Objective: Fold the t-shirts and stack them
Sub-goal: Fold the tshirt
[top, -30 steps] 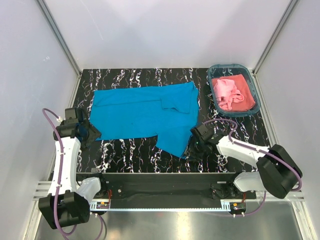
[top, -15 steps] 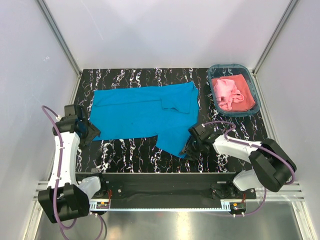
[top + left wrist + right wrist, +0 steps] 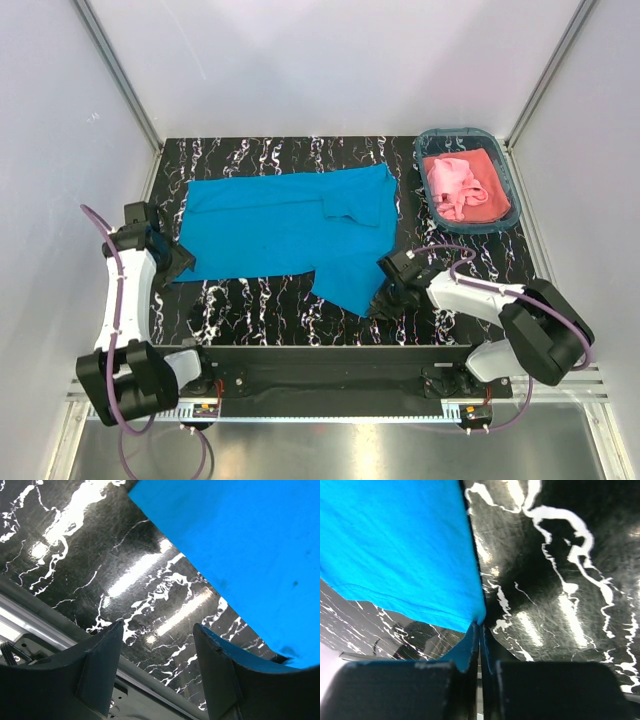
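turquoise t-shirt [image 3: 285,225] spreads leftward from my right claw [image 3: 479,630], pinching its near corner; my left claw [image 3: 157,635] gapes, empty, beside the opposite corner.

Open table [image 3: 260,305] before the turquoise shirt [image 3: 280,225]; basket [image 3: 462,131] crowds the far-right corner.

surface: black tabletop [image 3: 260,300] veined with white marble pattern (glossy, bright glare streaks) | enclosure: plain white walls [image 3: 330,60] on three sides, aluminium posts [image 3: 118,80] at back corners | front: metal rail [image 3: 330,412] along near edge | light: even, soft
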Tool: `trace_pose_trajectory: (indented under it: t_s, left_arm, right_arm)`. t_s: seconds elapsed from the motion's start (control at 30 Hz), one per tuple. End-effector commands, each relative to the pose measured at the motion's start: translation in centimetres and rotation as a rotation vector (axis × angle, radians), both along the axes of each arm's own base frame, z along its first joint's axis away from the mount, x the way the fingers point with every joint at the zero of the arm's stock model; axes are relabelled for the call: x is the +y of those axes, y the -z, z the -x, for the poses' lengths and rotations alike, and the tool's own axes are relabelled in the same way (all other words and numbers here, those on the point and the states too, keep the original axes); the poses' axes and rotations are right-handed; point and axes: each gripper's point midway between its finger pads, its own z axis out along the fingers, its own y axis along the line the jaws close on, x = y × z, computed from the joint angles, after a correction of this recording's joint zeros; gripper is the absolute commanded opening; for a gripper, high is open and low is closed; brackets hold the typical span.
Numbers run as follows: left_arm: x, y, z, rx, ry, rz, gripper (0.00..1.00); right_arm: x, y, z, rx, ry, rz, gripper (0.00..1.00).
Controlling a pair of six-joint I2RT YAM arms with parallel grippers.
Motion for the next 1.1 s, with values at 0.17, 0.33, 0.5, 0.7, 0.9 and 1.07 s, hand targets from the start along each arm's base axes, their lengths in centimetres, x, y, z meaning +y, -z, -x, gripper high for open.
trace_pose_trajectory:
  t_s: [0.17, 0.33, 0.5, 0.7, 0.9, 1.07]
  left_arm:
    - [4.3, 2.0, -2.5, -0.026, -0.101, 0.020, 0.48]
    - [6.0, 4.7, -4.7, -0.074, -0.143, 0.131, 0.43]
    - [6.5, 7.0, -5.5, -0.034, -0.148, 0.153, 0.43]
    - [7.2, 8.9, -6.5, -0.007, -0.185, 0.166, 0.45]
    - [7.0, 10.4, -6.8, 0.040, -0.233, 0.219, 0.42]
    - [7.3, 11.3, -6.0, 0.069, -0.277, 0.200, 0.41]
  right_arm:
    - [-1.6, 0.8, 0.7, -0.023, -0.126, 0.099, 0.00]
    - [-1.8, 0.0, 1.0, -0.071, -0.160, 0.077, 0.00]
    - [-1.3, -0.8, 0.4, -0.095, -0.190, 0.072, 0.00]
    - [-0.8, -0.8, 0.3, -0.095, -0.219, 0.061, 0.00]
    - [-0.7, -0.7, 0.0, -0.099, -0.229, 0.066, 0.00]
    - [-0.8, -0.6, 0.0, -0.097, -0.223, 0.070, 0.00]
